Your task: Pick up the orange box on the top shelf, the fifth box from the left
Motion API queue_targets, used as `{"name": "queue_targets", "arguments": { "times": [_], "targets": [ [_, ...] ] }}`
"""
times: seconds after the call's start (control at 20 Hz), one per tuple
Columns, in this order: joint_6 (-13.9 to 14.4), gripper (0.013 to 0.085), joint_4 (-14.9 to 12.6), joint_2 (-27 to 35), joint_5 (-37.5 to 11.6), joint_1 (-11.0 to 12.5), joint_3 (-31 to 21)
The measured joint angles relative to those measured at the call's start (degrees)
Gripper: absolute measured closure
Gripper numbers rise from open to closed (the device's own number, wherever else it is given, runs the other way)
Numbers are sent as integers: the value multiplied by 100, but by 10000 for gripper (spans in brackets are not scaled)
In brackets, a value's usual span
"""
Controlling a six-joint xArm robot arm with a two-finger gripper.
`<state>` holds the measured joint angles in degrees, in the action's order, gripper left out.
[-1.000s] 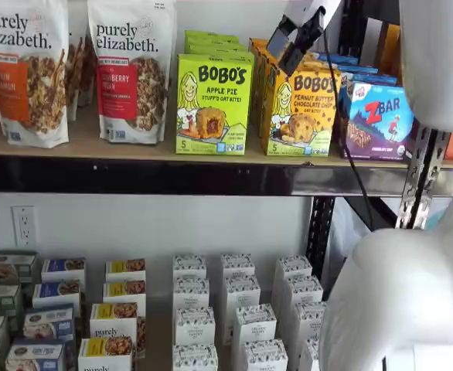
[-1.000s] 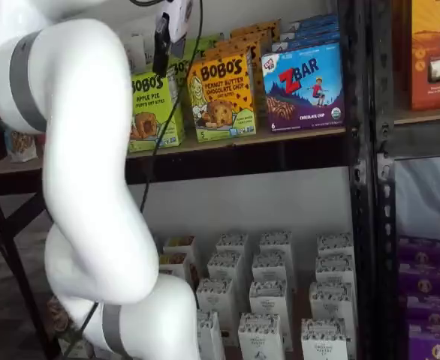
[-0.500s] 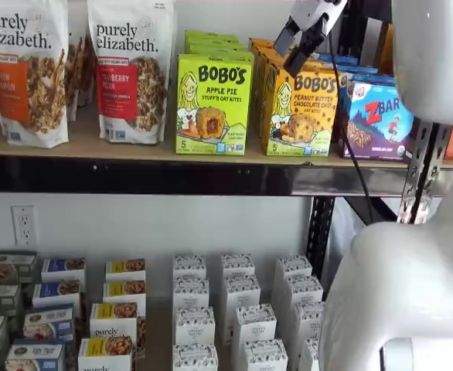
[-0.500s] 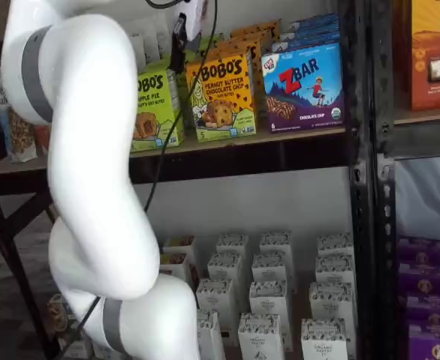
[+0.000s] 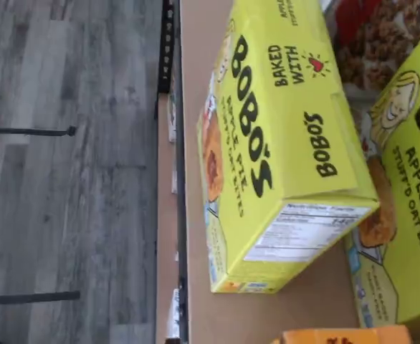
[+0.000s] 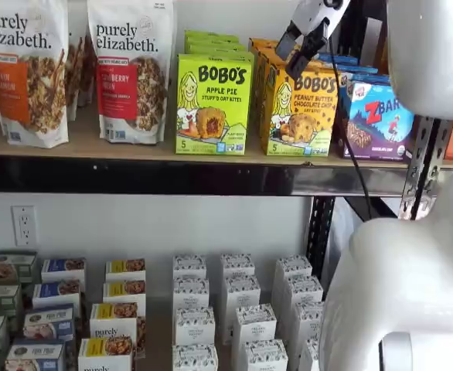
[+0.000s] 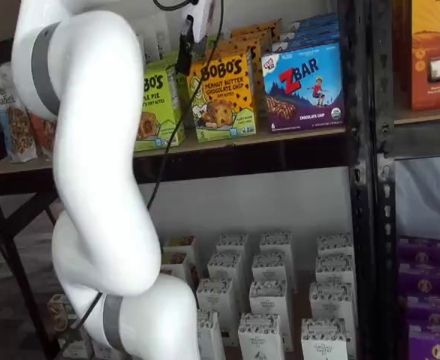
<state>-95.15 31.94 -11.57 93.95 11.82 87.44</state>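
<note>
**A:** Your pincer (image 6: pixel 298 48) hangs at the upper right of centre in a shelf view, both black fingers apart with a plain gap, nothing between them. It sits just in front of the top edge of the orange box (image 6: pixel 301 112).

**B:** And from the side?

**A:** There you see the pincer (image 7: pixel 185 51) only as a dark sliver under its white body, near the top centre; its spread is hard to read from that angle. The orange box (image 7: pixel 221 96) stands upright on the top shelf (image 6: pixel 172 176), between the lime-green Apple Pie box (image 6: pixel 213 103) and the blue Zbar box (image 6: pixel 377 117).

**B:** What's cut off?

**A:** The white arm (image 7: pixel 92 172) covers the left half of the Apple Pie box. The wrist view shows mostly that green box (image 5: pixel 282 136) lying across the frame, and only an orange sliver (image 5: pixel 342 335) at the lower edge. More orange cartons stand behind the front one, mostly hidden.

**B:** Room?

**A:** You have narrow gaps on either side of the orange box and open air above it.
</note>
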Motion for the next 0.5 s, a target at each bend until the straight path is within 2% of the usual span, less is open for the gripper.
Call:
{"name": "queue_targets", "arguments": {
  "times": [0.5],
  "targets": [
    [-143,130,-385,57,-409,-49,-137]
  ]
}}
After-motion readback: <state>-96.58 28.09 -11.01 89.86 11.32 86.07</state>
